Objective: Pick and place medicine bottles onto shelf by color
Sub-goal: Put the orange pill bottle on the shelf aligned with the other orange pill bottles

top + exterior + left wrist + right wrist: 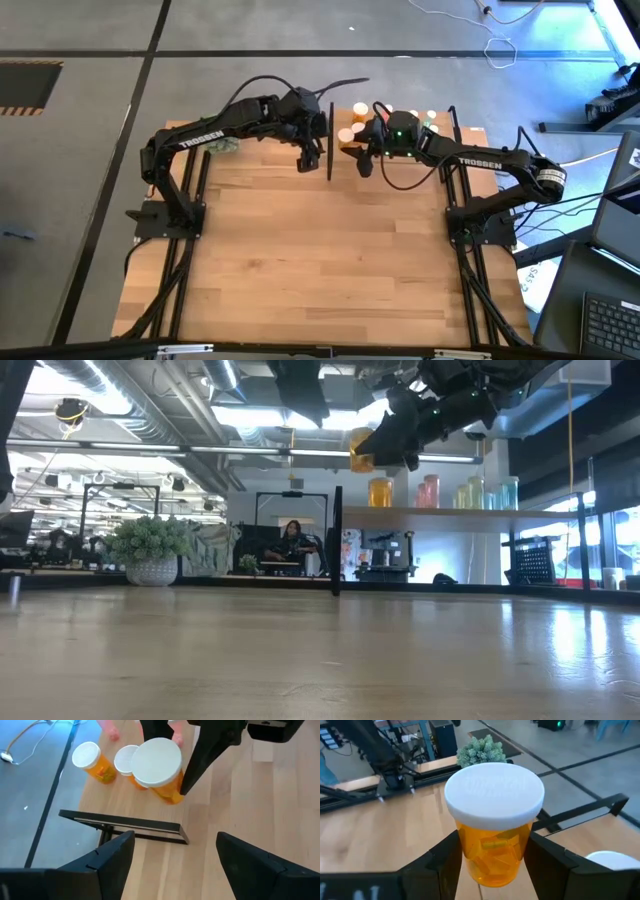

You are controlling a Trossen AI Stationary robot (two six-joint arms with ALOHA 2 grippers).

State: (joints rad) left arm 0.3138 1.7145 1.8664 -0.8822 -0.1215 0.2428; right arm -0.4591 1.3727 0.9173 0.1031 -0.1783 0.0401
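My right gripper [492, 857] is shut on an orange medicine bottle [494, 835] with a white cap. It holds the bottle in the air above the left end of the shelf [460, 514]. Two more orange bottles [90, 762] [127, 762] stand on their bases on that end of the light-wood board. Pink, yellowish and green ones [470, 494] stand further along it. My left gripper [175, 855] hangs open just left of the shelf's black post [330, 140], with nothing between its fingers. My right gripper pinches the bottle's orange body [465, 845] between its two fingers, just below the white cap. The fingers come nearly level from the table's right side. The bottle stands about upright, cap up, lifted clear of the shelf board [362, 450].
A green plant ball in a white pot [150, 548] stands at the table's far left, behind my left arm. The shelf's thin black frame bar [125, 824] lies between my left gripper and the bottles. A person sits in the room beyond the table.
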